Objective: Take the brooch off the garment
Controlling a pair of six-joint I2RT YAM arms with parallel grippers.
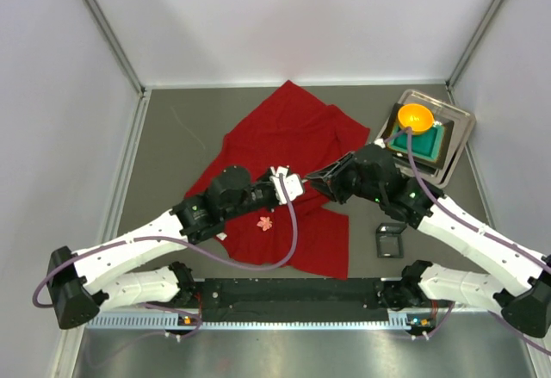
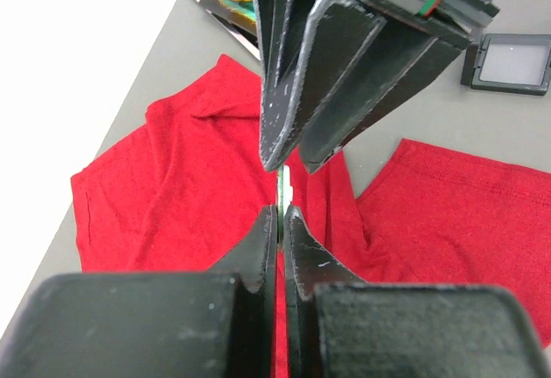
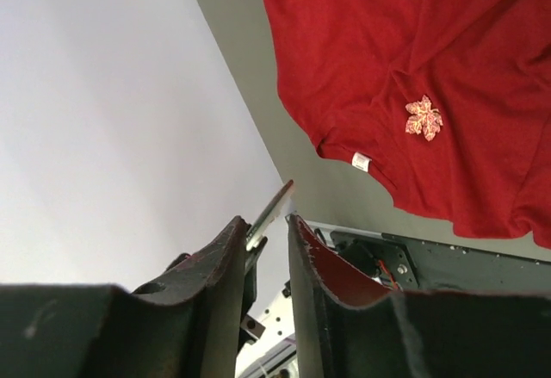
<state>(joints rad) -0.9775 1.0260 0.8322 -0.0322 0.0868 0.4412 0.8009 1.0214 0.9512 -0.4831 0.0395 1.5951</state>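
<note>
The garment is a bright red shirt lying crumpled on the grey table, and it also shows in the left wrist view and the right wrist view. The brooch, a tiny pale pink leaf, sits on its near part and shows again in the right wrist view. My left gripper hovers above the shirt, just right of the brooch, and is shut on a thin white-and-green flat piece. My right gripper faces it tip to tip, its jaws narrowly apart around the same piece.
A metal tray at the back right holds an orange bowl on a green block. A small black square box lies right of the shirt. A white fabric tag sits at the shirt's hem. Walls enclose three sides.
</note>
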